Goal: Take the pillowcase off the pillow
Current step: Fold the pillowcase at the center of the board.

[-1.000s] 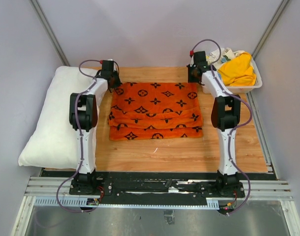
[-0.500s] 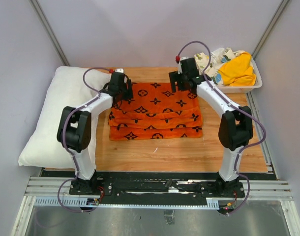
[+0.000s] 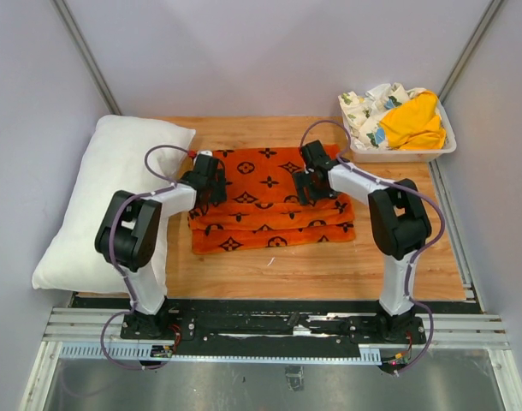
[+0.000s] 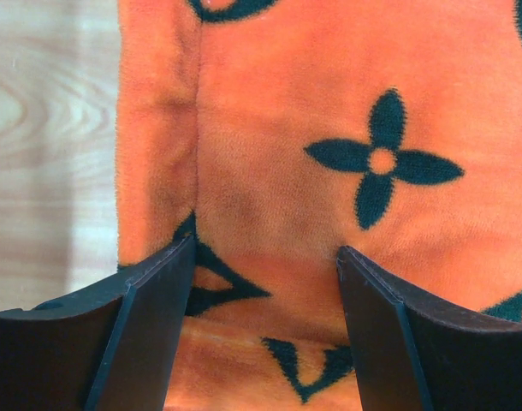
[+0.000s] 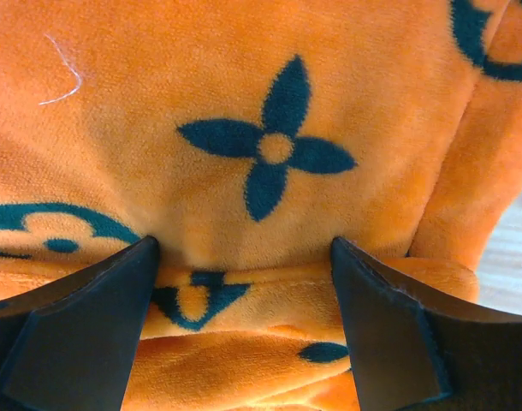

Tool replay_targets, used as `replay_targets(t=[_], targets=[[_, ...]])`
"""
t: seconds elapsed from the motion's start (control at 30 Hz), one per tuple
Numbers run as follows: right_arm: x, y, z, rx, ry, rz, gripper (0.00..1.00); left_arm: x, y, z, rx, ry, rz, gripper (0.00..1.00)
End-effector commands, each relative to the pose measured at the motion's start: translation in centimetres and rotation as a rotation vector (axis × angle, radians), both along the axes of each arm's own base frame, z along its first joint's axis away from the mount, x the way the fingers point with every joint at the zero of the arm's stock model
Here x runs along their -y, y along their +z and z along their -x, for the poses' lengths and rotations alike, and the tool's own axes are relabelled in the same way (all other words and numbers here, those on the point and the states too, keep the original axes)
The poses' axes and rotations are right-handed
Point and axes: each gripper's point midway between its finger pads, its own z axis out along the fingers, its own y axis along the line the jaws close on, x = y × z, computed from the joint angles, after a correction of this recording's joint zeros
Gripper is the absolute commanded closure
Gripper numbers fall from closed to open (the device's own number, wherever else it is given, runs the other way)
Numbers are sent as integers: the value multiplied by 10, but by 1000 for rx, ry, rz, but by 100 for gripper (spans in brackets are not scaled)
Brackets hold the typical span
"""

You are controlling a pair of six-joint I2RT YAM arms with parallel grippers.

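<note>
Status: removal is judged complete.

- The pillow (image 3: 107, 201) is seen bare and plain white, laid along the left side and partly off the wooden tabletop (image 3: 312, 265). No orange fabric is seen on it.
- The pillowcase (image 3: 269, 210) is seen apart from the pillow, folded into a flat stack of layers mid-table, with its near edge slightly skewed. Bare wood is visible between stack and pillow at the near end. Further back the gap is hidden by the left arm.
- The left gripper (image 4: 265, 248) is positioned low over the left end of the stack, jaws spread wide. Only plush fabric is seen between the tips and nothing is pinched.
- The right gripper (image 5: 244, 241) is positioned over the right end, jaws equally wide. A fold ridge is seen between the tips and is not clamped. Whether the tips are resting on the pile cannot be told.
- The white bin (image 3: 402, 154) at the far right holds a yellow cloth (image 3: 412, 120) and a floral cloth (image 3: 364, 111). Neither is involved.

Remaining work is judged unfinished: both arms are still at work on the stack.
</note>
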Motion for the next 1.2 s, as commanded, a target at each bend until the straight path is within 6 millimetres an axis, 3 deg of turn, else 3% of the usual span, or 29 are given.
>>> replay_targets(t=[0.0, 0.3, 0.5, 0.63, 0.8, 0.9, 1.0, 1.1, 1.17], targets=[[13, 10, 31, -14, -15, 24, 18, -5, 12, 23, 22, 22, -4, 28], [18, 26, 89, -28, 6, -64, 18, -2, 32, 79, 52, 20, 48, 28], [18, 22, 129, -74, 15, -150, 17, 0, 23, 123, 29, 18, 162, 28], [18, 12, 158, -107, -5, -223, 17, 11, 10, 164, 1, 12, 301, 31], [30, 19, 184, -84, -82, -253, 18, 21, 23, 197, 42, 12, 424, 32], [38, 52, 178, 63, -91, -214, 17, 22, 46, 199, 120, 3, 463, 33], [36, 95, 153, 228, -86, -214, 14, 19, 71, 188, 208, -13, 437, 31], [26, 113, 120, 300, -70, -192, 14, 7, 93, 156, 269, 0, 274, 23], [12, 113, 101, 269, -50, -178, 17, 10, 101, 128, 250, 8, 170, 20]])
